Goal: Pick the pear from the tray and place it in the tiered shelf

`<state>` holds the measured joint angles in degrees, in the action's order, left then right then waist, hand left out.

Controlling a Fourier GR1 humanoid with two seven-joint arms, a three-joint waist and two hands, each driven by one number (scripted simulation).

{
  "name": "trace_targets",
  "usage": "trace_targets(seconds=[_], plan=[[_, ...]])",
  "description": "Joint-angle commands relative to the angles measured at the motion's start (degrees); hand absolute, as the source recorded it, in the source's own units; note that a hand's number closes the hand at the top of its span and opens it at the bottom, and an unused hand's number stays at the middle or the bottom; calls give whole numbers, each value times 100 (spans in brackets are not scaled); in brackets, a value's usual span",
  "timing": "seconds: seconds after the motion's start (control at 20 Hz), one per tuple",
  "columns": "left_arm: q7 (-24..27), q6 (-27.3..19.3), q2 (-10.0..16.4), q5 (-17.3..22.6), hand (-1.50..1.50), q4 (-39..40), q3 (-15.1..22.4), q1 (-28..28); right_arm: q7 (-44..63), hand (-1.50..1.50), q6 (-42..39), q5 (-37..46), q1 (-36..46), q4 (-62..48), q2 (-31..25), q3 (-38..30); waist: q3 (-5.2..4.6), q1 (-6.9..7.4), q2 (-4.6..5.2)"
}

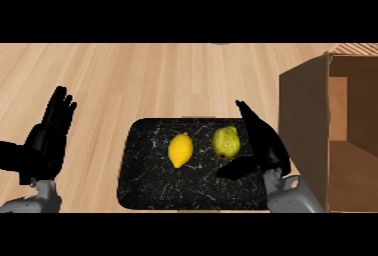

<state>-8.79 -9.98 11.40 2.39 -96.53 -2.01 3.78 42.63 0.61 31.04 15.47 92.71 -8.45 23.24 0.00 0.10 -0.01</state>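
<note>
The right robot hand (262,145) is hovering open just beside the pear (226,142), fingers straight and thumb spread. The pear is lying on the tray (148,190) near a lemon (181,150). It is likely light, firm and smooth-skinned, so curling round its wide belly is looking safest. The left robot hand (48,137) is resting open at the left.

Off-task stuff I see: lemon (181,150); counter (148,80)
lemon yellow, whole, long axis pointing away from me, about mid-view; counter light wood, grain running away from me; small grey bit (221,44) at its far edge, can't tell what
</note>
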Motion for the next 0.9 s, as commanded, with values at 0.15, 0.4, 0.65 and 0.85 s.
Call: trace_targets(seconds=[0.15,0.4,0.65,0.85], plan=[[-158,86,-93,-212,0,-219,10,-31,-351,-150,30,343,431,-753,568,-368,0,10,0],[72,96,-238,-317,0,170,-48,214,-1057,-150,62,459,30,-1195,594,-459,0,-1,1],[280,113,-337,-308,0,158,-133,-40,-1206,150,-243,474,330,-1597,791,-429,-1,9,3],[133,414,-158,-105,0,132,-285,-66,-1568,150,207,1028,489,-1877,715,-424,-1,15,4]])
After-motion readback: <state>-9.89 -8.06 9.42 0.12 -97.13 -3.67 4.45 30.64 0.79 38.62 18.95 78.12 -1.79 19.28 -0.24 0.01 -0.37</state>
